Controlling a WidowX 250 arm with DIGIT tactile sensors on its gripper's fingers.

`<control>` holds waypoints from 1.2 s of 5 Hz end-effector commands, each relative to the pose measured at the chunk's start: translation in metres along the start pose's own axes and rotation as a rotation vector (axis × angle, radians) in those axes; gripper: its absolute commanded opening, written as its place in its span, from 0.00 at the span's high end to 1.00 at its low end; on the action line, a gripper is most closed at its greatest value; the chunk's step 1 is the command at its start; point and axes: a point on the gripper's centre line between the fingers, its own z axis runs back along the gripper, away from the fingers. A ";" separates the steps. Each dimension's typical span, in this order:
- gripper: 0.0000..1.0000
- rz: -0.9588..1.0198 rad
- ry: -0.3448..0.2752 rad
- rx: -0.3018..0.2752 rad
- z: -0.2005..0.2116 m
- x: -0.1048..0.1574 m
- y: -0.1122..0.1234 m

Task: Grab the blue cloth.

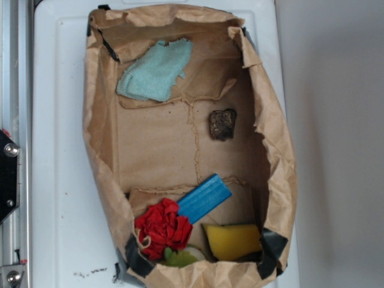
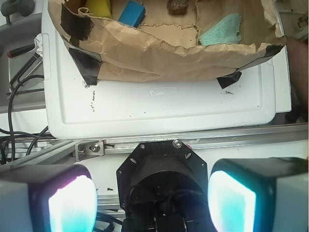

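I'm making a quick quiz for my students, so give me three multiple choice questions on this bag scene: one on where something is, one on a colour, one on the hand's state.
1. Where does the blue cloth lie in the bag?
A. under the red fabric
B. alone at the end far from the other soft things
C. outside on the white tray

2. What colour is the sponge beside the red fabric?
A. yellow
B. black
C. purple

3. How is the hand?
A. shut on the cloth
B. open, outside the bag
C. shut on the blue block

Answers:
1 B, the cloth sits alone at the opposite end.
2 A, the sponge is yellow.
3 B, the wrist view shows the fingers spread, holding nothing.
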 end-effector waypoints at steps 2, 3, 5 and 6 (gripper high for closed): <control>0.00 0.025 -0.034 0.002 -0.011 0.036 0.001; 0.00 0.048 -0.056 0.011 -0.028 0.063 0.008; 0.00 0.188 -0.174 0.027 -0.056 0.110 0.034; 0.00 0.406 -0.207 0.023 -0.078 0.130 0.047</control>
